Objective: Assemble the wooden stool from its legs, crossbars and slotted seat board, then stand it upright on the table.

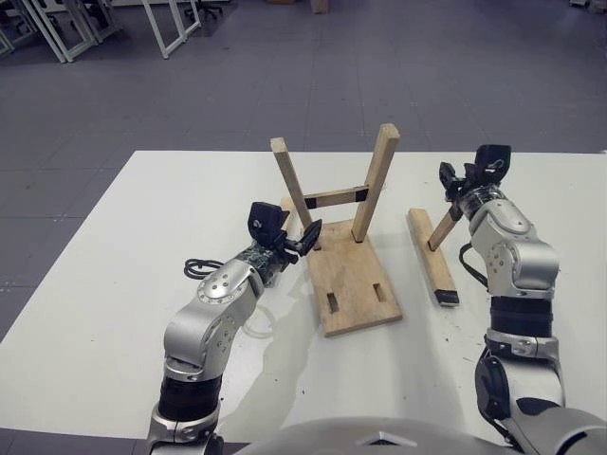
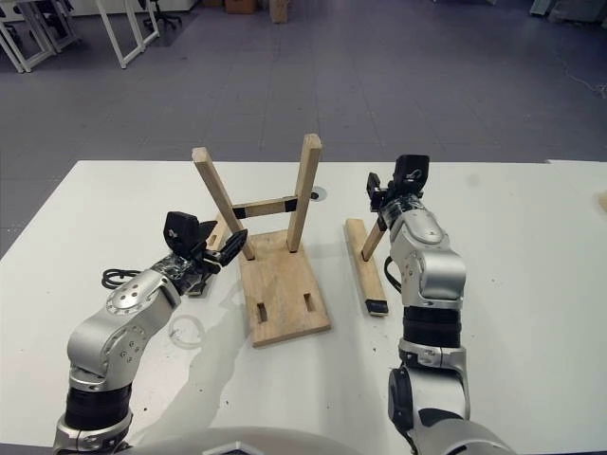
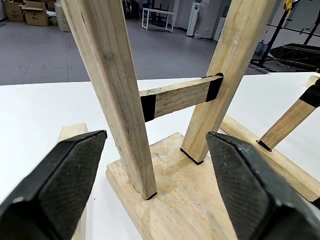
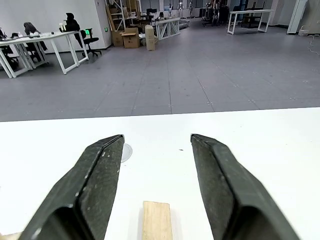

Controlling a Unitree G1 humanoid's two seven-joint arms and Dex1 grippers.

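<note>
The slotted seat board (image 1: 353, 284) lies flat on the white table (image 1: 114, 284). Two legs stand in it, the left leg (image 1: 292, 190) and the right leg (image 1: 376, 180), joined by a crossbar (image 1: 334, 197). My left gripper (image 1: 289, 232) is open beside the base of the left leg (image 3: 117, 100), which stands ahead of the fingertips. Right of the board another leg (image 1: 432, 258) lies flat with a short bar (image 1: 442, 229) slanting up from it. My right gripper (image 1: 467, 175) hovers open just above that bar's top end (image 4: 156, 220).
Another wooden piece (image 3: 72, 134) lies on the table behind the left leg, partly hidden. A black cable (image 1: 194, 268) and a clear ring (image 2: 185, 332) lie near my left arm. Beyond the table's far edge is open grey floor (image 1: 285, 66) with desks further back.
</note>
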